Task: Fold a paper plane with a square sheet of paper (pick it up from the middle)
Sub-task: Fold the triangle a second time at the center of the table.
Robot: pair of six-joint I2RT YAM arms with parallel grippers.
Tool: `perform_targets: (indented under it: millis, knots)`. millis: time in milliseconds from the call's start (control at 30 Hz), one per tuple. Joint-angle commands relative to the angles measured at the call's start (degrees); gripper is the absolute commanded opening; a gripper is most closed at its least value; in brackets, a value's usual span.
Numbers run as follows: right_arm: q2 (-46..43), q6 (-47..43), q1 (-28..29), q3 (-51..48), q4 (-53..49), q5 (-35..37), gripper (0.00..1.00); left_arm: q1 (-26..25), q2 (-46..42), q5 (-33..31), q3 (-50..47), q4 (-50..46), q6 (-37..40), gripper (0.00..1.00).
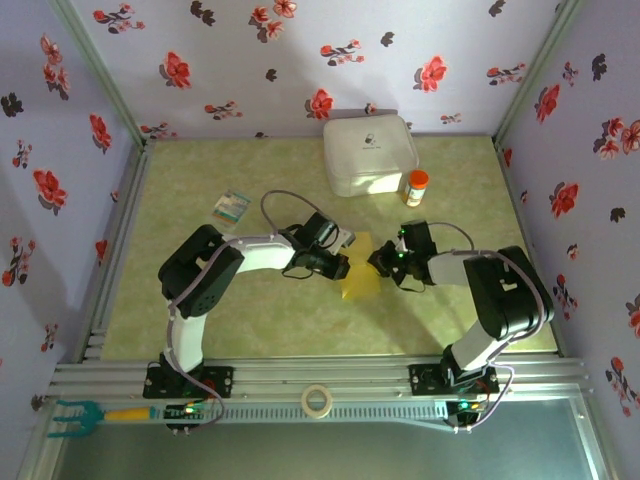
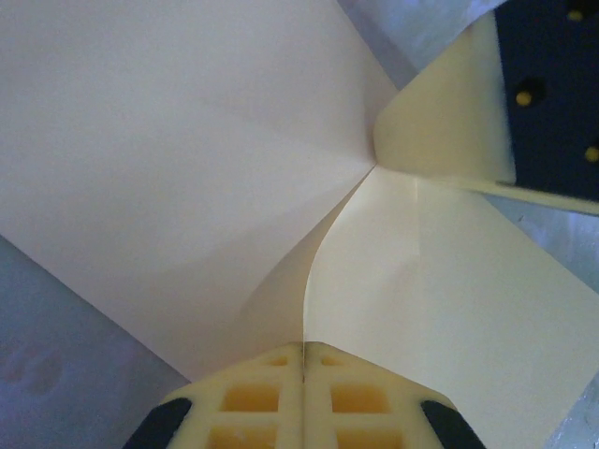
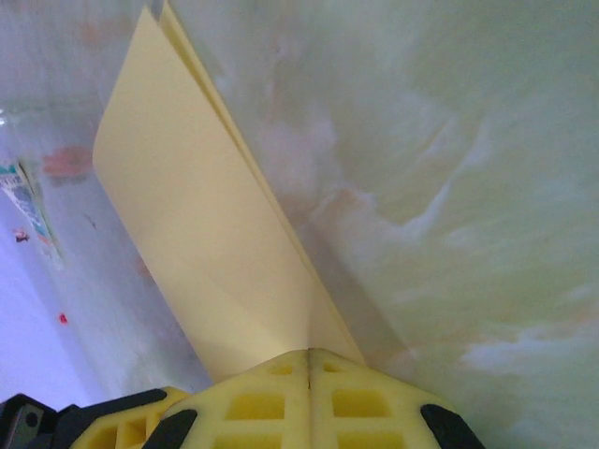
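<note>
**A:** What is sitting on the green marbled table [image 1: 200,320]?

**B:** The white box [image 1: 368,152] is standing at the far edge. Over the middle, the square sheet of paper [image 1: 360,280] [image 2: 187,168] [image 3: 206,234] is hanging doubled over between the two arms.

**A:** Who is gripping it?

**B:** Both. The left gripper [image 1: 340,265] [image 2: 302,360] is clamping one side, its jaws pressing tight on a fold. The right gripper [image 1: 378,262] [image 3: 310,355] is pinching the opposite side, its jaws equally closed on the sheet.

**A:** Anything smaller?

**B:** An orange-capped bottle [image 1: 416,187] is standing just beside the box. A teal-and-white card [image 1: 232,207] is lying towards the left, well apart from the paper.
</note>
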Motion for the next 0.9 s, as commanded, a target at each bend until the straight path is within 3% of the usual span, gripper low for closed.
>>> perform_targets:
  millis: [0, 167, 400, 567, 867]
  knots:
    - [-0.99, 0.39, -1.87, -0.65, -1.7, 3.73, 0.02, 0.33, 2.56, -0.67, -0.3, -5.52, 1.31, 0.04]
    - [-3.63, 1.44, -3.36, -1.6, 0.85, 2.39, 0.02, 0.33, 2.43, -0.57, -0.21, -5.7, 1.31, 0.04]
    - [-8.98, -0.03, 0.44, -0.68, -2.98, 1.28, 0.04, 0.34, 2.17, -0.52, -0.12, -5.77, 1.39, 0.04]
    - [-5.32, 0.51, 5.12, -0.2, -1.24, -1.16, 0.03, 0.37, 2.15, -0.5, -0.18, -5.79, 1.32, 0.04]
    - [0.14, -1.3, 5.65, -0.95, -2.82, 0.79, 0.0, 0.33, 2.46, -0.23, -0.02, -5.66, 1.09, 0.04]
